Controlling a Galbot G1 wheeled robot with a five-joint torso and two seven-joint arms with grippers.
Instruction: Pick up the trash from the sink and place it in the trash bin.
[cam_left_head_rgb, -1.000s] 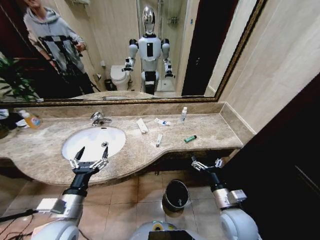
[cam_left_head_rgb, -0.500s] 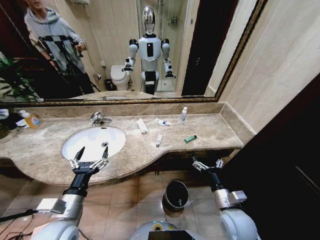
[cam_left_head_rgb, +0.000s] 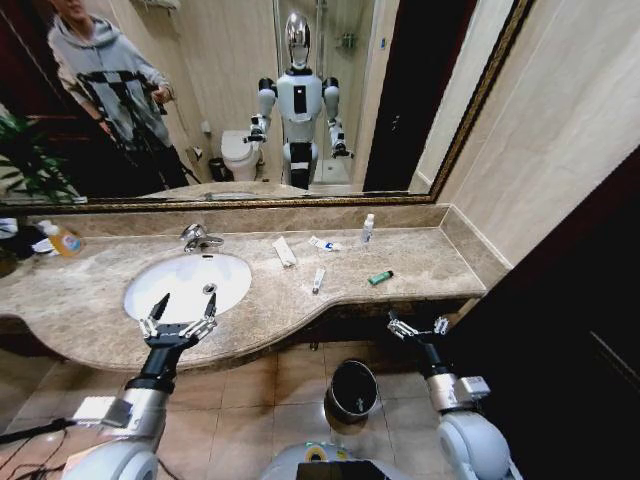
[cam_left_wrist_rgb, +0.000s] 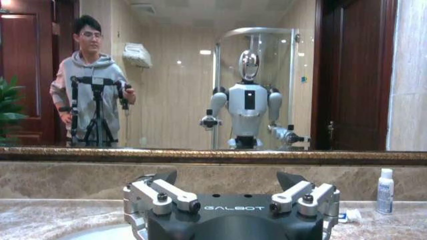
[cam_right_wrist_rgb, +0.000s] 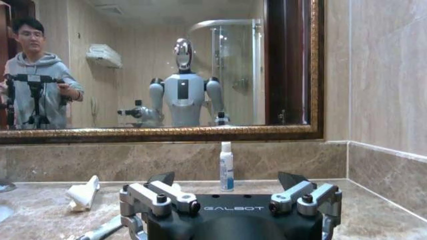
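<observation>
Bathroom, white oval sink (cam_left_head_rgb: 160, 290) with chrome faucet (cam_left_head_rgb: 197, 238) set in a marble surface (cam_left_head_rgb: 420, 262), wide framed mirror (cam_left_head_rgb: 380, 100) above reflecting toilet (cam_left_head_rgb: 240, 155) and glass shower enclosure (cam_right_wrist_rgb: 233, 70), tiled floor (cam_left_head_rgb: 270, 395)

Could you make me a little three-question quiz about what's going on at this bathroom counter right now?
1. True or false: the left gripper is holding a piece of trash.
2. Where does the trash bin stand? A) on the counter B) on the floor under the counter's edge C) inside the sink
3. Fill in: the green stick lies on the ____, not in the sink.

Key
1. False. Its jaws are open and empty in front of the sink.
2. B. It stands on the floor tiles between the two arms; the right gripper is open higher up, in front of the counter's edge.
3. Counter, along with the small bottle and the white tube.
</observation>
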